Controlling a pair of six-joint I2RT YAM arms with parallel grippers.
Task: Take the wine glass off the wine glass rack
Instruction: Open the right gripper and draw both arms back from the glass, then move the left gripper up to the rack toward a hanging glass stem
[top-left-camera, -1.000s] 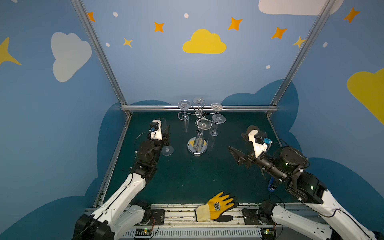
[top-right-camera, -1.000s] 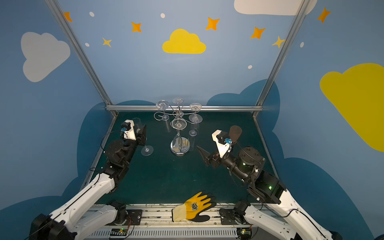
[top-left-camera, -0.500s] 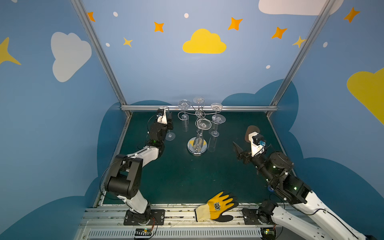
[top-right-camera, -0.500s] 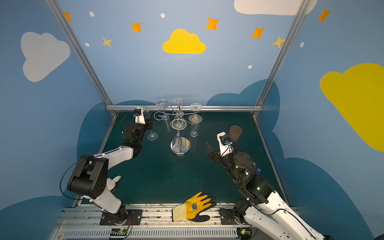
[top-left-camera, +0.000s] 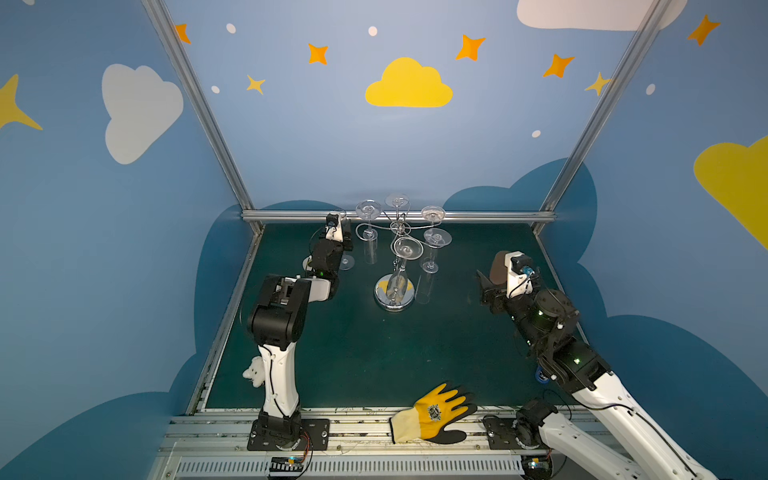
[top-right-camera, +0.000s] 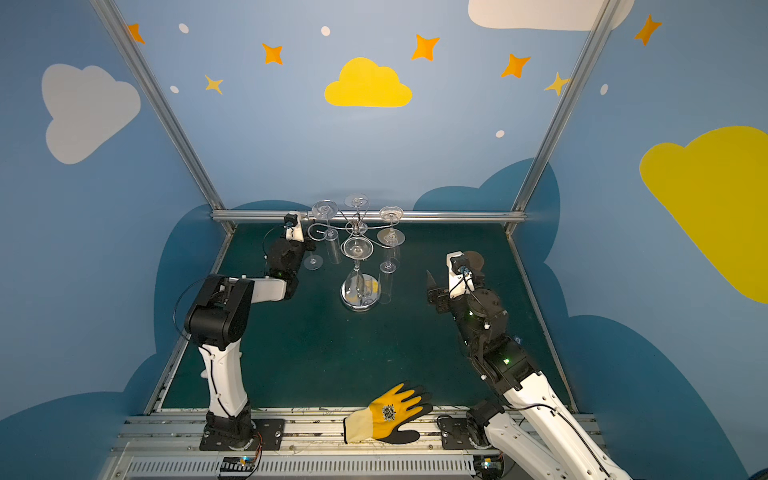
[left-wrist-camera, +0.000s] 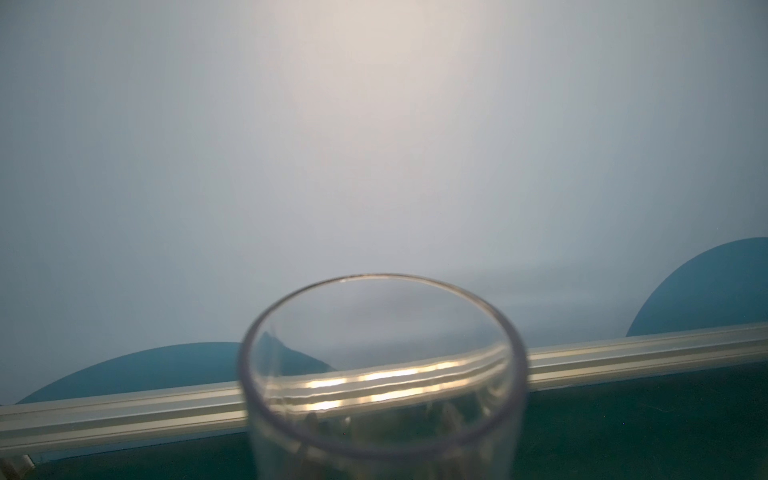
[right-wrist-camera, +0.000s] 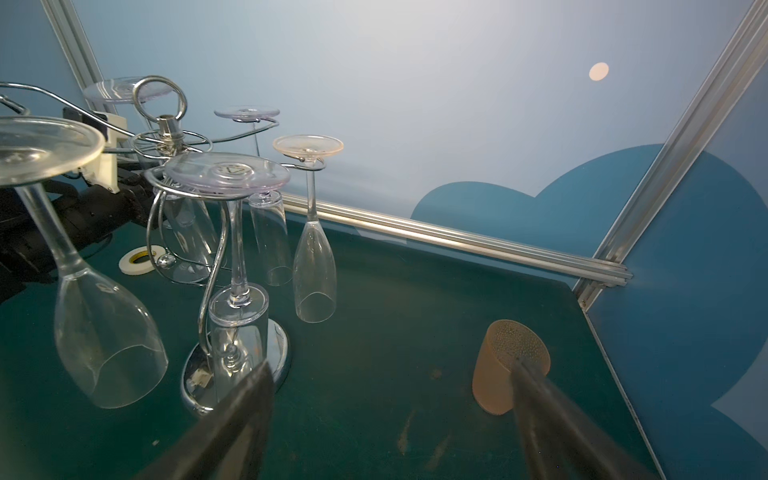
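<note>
wine glass rack (top-left-camera: 401, 301): chrome wire, round mirrored base, upright on the dark green mat (top-left-camera: 353, 357), a little far of centre. five hanging glasses (right-wrist-camera: 226, 174) sit bowl-down on its curled arms, feet on top.

left arm: extended to the far left of the mat, near the back rail (top-left-camera: 478, 216). left gripper (top-right-camera: 306, 246) has its jaws closed partway around the bowl of one wine glass (left-wrist-camera: 380, 386). the glass is upright, rim up, just left of the rack's nearest curled arm and not hanging from it. the wrist view looks over the open rim, and dark finger shapes show through the glass wall. the foot is low by the mat; touching or not, cannot tell.

right arm: over the right side of the mat, well apart from the rack. right gripper (right-wrist-camera: 390, 370) has its jaws spread wide, nothing between them.

glove (top-left-camera: 436, 413): yellow and black, lying flat across the near rail (top-left-camera: 365, 428), right of centre.

brown cup (right-wrist-camera: 507, 365): on the mat at the right, textured end up, just beside one finger of the right gripper.

tape roll (right-wrist-camera: 141, 259): white, flat on the mat, far left, beside the left arm.
</note>
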